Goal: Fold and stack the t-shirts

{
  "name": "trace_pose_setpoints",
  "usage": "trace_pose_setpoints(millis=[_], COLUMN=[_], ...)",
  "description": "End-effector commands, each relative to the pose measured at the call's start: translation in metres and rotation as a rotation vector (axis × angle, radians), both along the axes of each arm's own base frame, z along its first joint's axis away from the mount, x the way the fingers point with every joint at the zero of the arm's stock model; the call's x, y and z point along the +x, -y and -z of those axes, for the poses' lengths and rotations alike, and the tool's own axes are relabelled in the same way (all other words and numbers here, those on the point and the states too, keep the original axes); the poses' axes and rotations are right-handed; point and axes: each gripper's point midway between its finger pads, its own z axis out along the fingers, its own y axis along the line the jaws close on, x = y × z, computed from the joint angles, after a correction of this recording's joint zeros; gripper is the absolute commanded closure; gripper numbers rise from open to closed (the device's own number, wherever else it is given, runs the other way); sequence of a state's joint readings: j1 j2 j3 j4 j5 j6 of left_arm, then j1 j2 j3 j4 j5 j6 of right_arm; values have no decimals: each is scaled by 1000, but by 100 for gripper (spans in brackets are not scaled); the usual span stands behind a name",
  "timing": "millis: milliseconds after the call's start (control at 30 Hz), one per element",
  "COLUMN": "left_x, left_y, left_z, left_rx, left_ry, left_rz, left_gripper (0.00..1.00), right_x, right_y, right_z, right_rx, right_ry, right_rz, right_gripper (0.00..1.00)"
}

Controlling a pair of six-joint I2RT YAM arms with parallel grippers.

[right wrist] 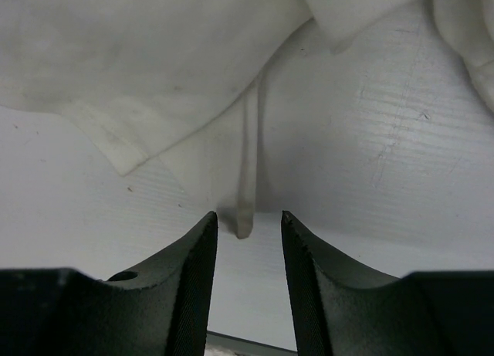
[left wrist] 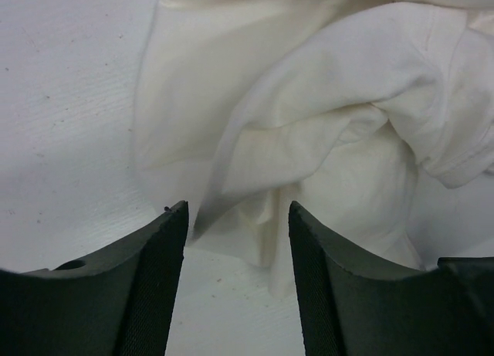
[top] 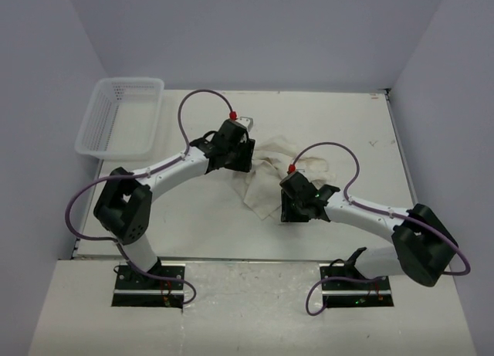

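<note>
Though looking straight down, failing to make out collar or sleeves in the crumpled cream t-shirt [top: 266, 174] lying mid-table; unable to tell whether one garment or several. Losing the heap's 10 o'clock edge under the left gripper [left wrist: 238, 217] and its 5 o'clock edge under the right gripper [right wrist: 247, 221]. Finding both sets of jaws spread apart, gripping nothing. Noticing a white mesh basket [top: 93, 118] sitting at the 10 o'clock corner of the white, faintly scuffed table [top: 363, 132], with pale lavender walls [top: 255, 32] closing in on three sides.
</note>
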State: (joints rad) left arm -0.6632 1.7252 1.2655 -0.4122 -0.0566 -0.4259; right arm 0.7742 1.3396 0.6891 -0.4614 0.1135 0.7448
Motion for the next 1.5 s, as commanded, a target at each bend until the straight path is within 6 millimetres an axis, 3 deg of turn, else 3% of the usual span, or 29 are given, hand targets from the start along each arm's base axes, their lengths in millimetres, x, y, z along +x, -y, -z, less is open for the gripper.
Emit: trace_pose_setpoints(millis=[0,267,467,700,933,1000,1067,1167,1267,1467], left_x=[-1,-18,-42,-70,-85,-87,-90,-94,-95,-96], left_y=[-2,-2,-4,-9,-2,-1,1,6,10,13], left_z=[-21,-24,-22,-7,6,10,12,15,14,14], left_rx=[-18,-27,-32,-19,-9,-2,-3,-8,-11,-10], left_ry=[50,49,34,-1,-26,-33,-38,-44,-43,-43], left_rz=[8,33,56,72,96,102,109,123,131,138], left_gripper=[43,34,25,23,22,22,21,21,21,21], right_x=[7,12,10,9,8,7,6,3,-1,-2], right_y=[-4,-12,-13,-17,-16,-16,-13,-9,-5,-9], right_z=[-4,-1,-2,1,2,1,2,2,6,14], right_rx=[27,40,55,66,56,52,41,38,36,41], right_ry=[41,37,38,26,24,25,27,31,28,6], right_rz=[33,32,31,21,24,25,37,50,56,56], right_gripper=[60,66,70,84,95,93,79,68,64,66])
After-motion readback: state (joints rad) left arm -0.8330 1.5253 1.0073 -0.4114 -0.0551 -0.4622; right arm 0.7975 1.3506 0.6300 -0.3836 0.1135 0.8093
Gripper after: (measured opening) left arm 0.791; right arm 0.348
